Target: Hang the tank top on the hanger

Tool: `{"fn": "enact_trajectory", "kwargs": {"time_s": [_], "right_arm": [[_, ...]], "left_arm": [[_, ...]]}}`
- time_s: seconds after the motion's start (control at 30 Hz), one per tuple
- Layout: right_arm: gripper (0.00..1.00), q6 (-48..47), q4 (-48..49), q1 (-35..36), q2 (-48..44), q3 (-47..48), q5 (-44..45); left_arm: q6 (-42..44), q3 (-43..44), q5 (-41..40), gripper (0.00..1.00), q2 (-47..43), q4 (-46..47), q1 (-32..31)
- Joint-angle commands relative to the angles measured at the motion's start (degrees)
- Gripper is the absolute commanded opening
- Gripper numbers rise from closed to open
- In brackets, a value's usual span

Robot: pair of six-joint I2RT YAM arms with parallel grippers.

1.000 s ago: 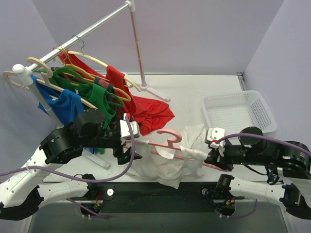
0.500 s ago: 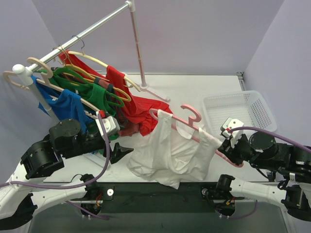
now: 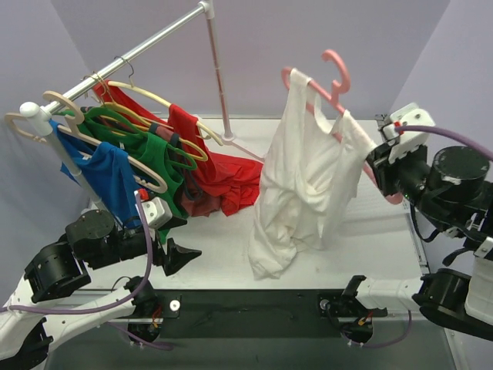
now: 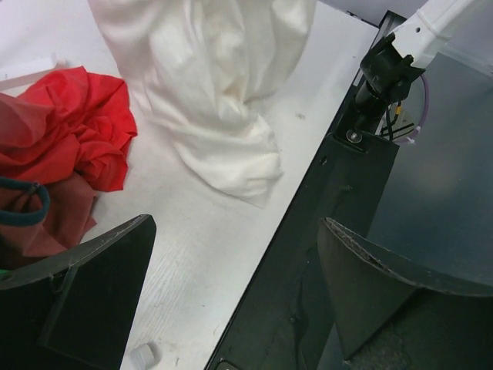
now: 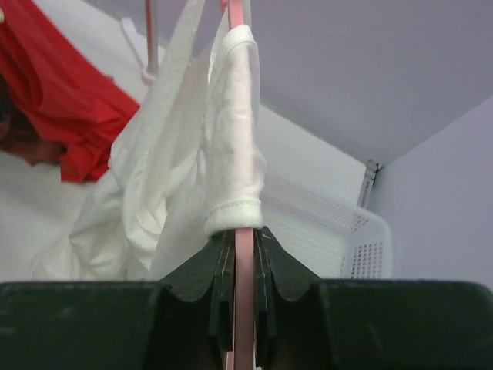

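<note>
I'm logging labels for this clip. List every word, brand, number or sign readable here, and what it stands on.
None: no readable text in any view. The thin white cloth tank top, the light pink plastic hanger, the white plastic mesh basket and the crumpled red cloth garment all show plain surfaces, with no print, tag or number visible.

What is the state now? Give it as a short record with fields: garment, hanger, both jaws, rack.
tank top: white, hung on hanger, a strap over each shoulder; lower end seems to touch table
hanger: pink, held up tilted, apart from rack
right jaws: shut on hanger's end
left jaws: open, empty, low over table
rack: carries coloured shirts on other hangers
task: tank top looks to be on hanger
</note>
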Motion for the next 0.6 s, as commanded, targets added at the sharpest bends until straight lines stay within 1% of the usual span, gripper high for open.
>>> {"fn": "enact_trajectory", "kwargs": {"time_s": [0.0,0.03,0.1,0.13,0.2,0.23,0.37,0.43,0.57], "right_arm": [[0.0,-6.34,4.58,-2.14,7.22,15.64,3.82],[0.0,-6.43,4.84,-2.32,10.54,17.96,3.56],[0.0,-6.95,5.54,-3.37,13.46,21.92,3.2],[0.0,-7.13,7.99,-3.81,15.04,22.98,3.2],[0.0,-7.74,11.86,-4.95,15.4,22.29,2.33],[0.0,-8.01,15.45,-5.05,15.75,21.85,2.06],[0.0,-8.8,20.49,-6.62,18.39,22.11,-0.83],[0.0,-6.61,20.49,-8.98,20.24,21.5,-5.13],[0.0,-0.99,20.67,-14.79,21.91,16.15,-15.23]], "left_arm": [[-2.61,-1.48,0.73,0.97,-0.1,2.23,0.18],[-2.7,-1.74,0.82,0.97,-0.19,2.41,0.18],[-3.05,-2.54,0.91,0.97,-0.71,2.58,0.18],[-3.14,-2.89,0.91,0.97,-0.8,2.5,0.18],[-3.49,-3.5,0.82,0.97,-1.68,2.41,0.18],[-3.67,-3.68,0.82,0.97,-2.03,2.41,0.09],[-5.07,-4.64,0.47,0.97,-4.22,2.32,0.18],[-5.86,-5.52,0.29,0.97,-5.46,2.41,0.18],[-7.62,-7.37,0.12,0.97,-7.57,2.93,0.09]]}}
